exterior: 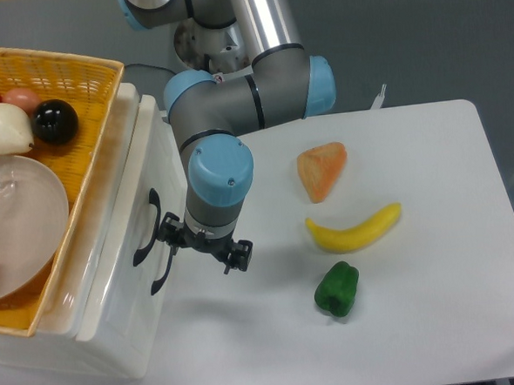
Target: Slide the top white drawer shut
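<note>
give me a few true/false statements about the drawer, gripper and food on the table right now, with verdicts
1. The gripper is at the front panel of the top white drawer. True.
2. The banana lies inside the yellow wicker basket. False: it lies on the table, between the orange wedge and the green pepper.
3. The green pepper is nearer the camera than the banana. True.
4. The gripper holds the orange wedge. False: the wedge lies on the table, apart from it.

No lettering, label, brand mark or number is legible anywhere on the objects or surfaces in view.
</note>
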Robot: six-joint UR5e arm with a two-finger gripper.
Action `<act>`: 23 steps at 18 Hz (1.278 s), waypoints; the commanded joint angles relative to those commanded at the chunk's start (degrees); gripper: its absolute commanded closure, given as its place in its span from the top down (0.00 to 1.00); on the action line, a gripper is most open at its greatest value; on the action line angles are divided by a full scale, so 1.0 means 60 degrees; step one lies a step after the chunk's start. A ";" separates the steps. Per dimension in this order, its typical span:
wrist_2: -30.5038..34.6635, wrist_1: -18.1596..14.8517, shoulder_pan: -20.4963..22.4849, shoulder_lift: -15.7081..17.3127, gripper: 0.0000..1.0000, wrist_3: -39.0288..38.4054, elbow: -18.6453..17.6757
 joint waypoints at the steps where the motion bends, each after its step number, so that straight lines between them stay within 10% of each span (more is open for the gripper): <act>1: 0.0000 0.0000 0.0000 0.0000 1.00 0.0000 0.0000; 17: -0.0015 0.0073 0.0642 0.0059 1.00 0.0219 0.0160; 23: 0.0596 0.0015 0.1391 0.0321 1.00 0.4134 -0.0044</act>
